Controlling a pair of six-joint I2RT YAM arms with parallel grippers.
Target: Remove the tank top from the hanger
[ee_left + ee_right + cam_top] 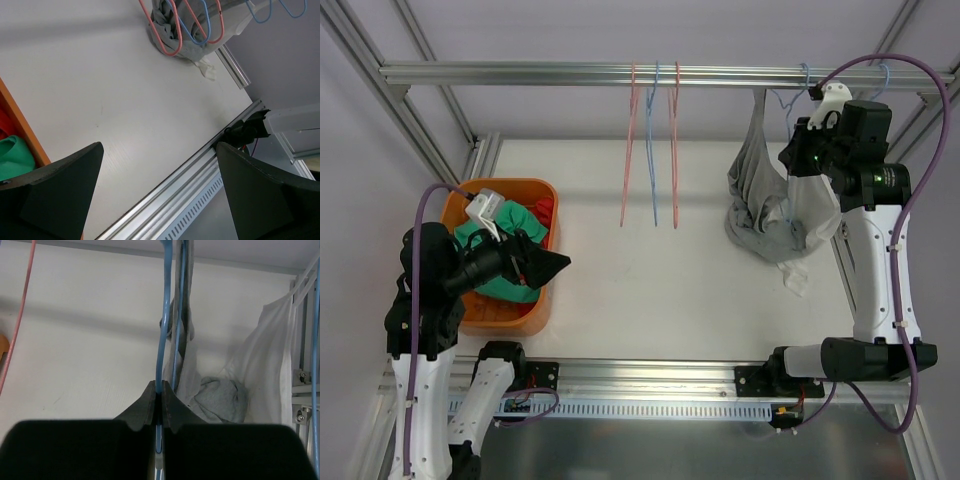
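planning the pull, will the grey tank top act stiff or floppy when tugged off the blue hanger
Probably floppy: the grey tank top sags and heaps in folds on the table. Likely light, since a thin blue hanger carries it. It may snag, as a strap runs close along the wire above the right tool, shut on that hanger.

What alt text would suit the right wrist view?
The right claw is shut on a blue hanger. A gray tank top hangs just behind it, its lower part bunched on the white table, with a white garment to the right and a pink hanger at the left edge.
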